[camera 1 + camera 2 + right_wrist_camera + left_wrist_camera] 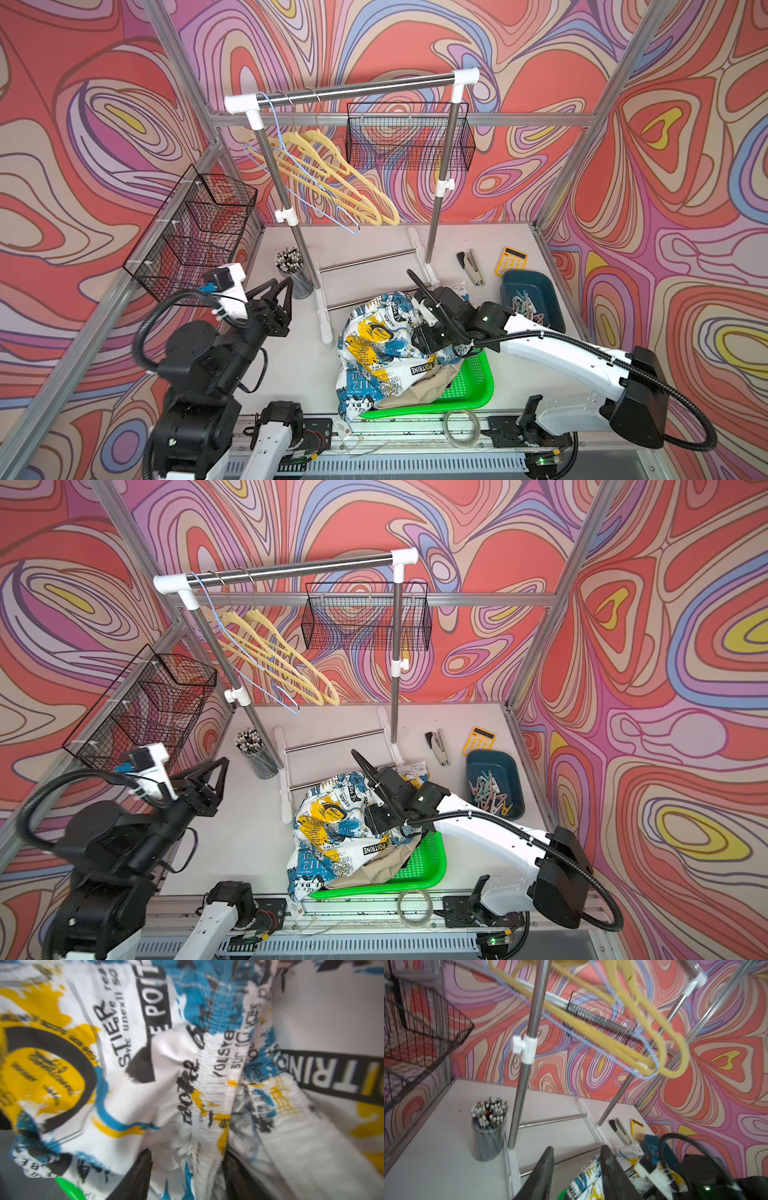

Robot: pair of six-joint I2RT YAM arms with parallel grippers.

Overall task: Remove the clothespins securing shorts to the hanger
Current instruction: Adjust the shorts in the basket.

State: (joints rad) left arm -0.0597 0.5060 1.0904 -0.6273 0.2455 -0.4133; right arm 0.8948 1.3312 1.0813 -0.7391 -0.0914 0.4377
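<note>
The printed white, blue and yellow shorts (pixel 376 347) lie heaped over beige shorts (pixel 430 388) in a green tray (pixel 476 384). My right gripper (pixel 187 1157) points down into the heap, open, with the printed waistband (pixel 209 1105) bunched loosely between its fingers (pixel 143 1169). In both top views its fingertips are hidden by the wrist. Several pink and mint clothespins (pixel 528 309) lie in a dark blue bin (pixel 494 779). Two yellow hangers (pixel 345 183) and a blue wire hanger (pixel 291 174) hang bare on the rail. My left gripper (pixel 577 1152) (pixel 277 286) is raised at the left, open and empty.
The clothes rack (pixel 353 89) stands mid-table with its feet beside the tray. A pencil cup (pixel 293 270) is near the left gripper. A stapler (pixel 473 266) and a yellow calculator (pixel 510 261) lie at the back right. Wire baskets (pixel 195 232) (pixel 407 137) hang on the frame.
</note>
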